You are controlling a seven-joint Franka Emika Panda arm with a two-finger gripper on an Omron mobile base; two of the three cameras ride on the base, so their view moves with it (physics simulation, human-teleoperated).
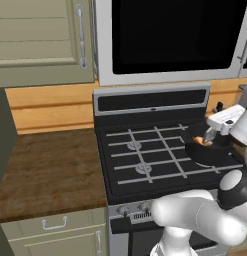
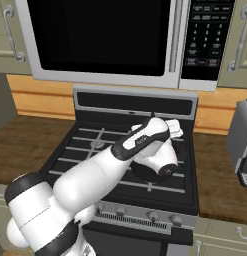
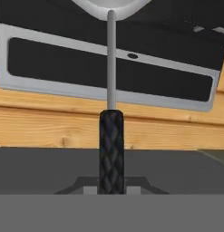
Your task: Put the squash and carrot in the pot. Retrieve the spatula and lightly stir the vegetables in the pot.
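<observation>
Kitchen stove (image 1: pixel 145 155) under a microwave (image 2: pixel 100 40), wood bench (image 1: pixel 45 170) beside. Hand (image 1: pixel 211 134) pinching the spatula (image 3: pixel 111 149) by its black handle, over the pot (image 1: pixel 207 152) on the right burner; something orange inside, likely the carrot (image 1: pixel 199 141). Stirring step; next calls for small gentle sweeps.

A rendered home kitchen: a black stove (image 1: pixel 145 150) with burner grates under a built-in microwave (image 2: pixel 115 40), pale green cabinets (image 1: pixel 40 40) with metal handles, a brown surface (image 1: pixel 50 170) either side, a wood-plank backsplash (image 1: pixel 50 107), a toaster (image 2: pixel 242 140).
</observation>
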